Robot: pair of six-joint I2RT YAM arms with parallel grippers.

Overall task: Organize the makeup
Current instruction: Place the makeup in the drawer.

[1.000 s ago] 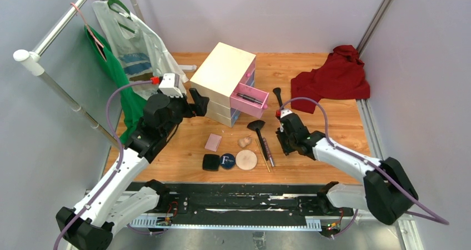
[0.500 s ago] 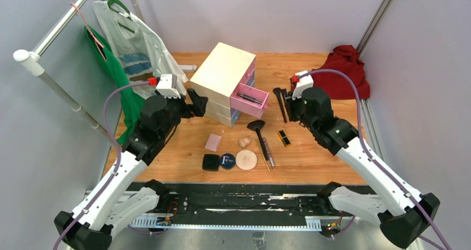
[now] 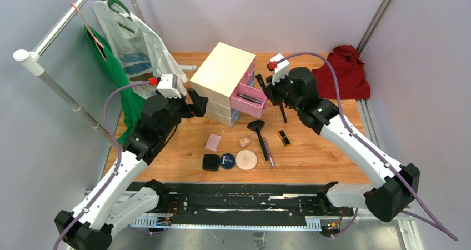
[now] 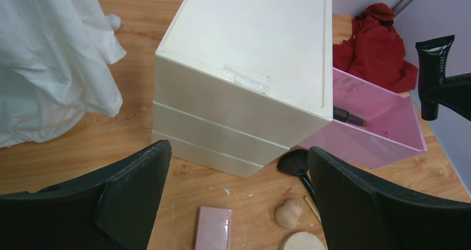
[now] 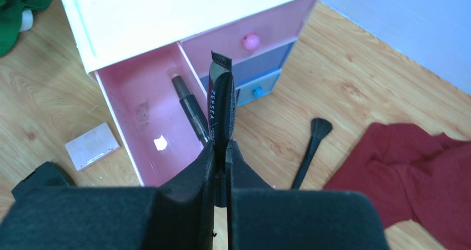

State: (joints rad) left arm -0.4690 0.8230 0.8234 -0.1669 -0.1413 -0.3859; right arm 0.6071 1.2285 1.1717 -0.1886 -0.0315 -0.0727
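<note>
Cream chest (image 3: 222, 75), pink drawer (image 5: 150, 122) open. Left gripper (image 3: 197, 103) gapes wide, empty, beside the chest. Right gripper (image 5: 221, 161) clamps a black tube (image 5: 220, 103) over the drawer: likely light, soft-walled and slick, best held at its stiffer cap end.

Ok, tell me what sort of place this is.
Probably a robot lab cell staged as a dressing table: bare grey walls around a wooden table, a cream drawer chest with makeup scattered in front, and a clothes rail holding a green garment.
</note>
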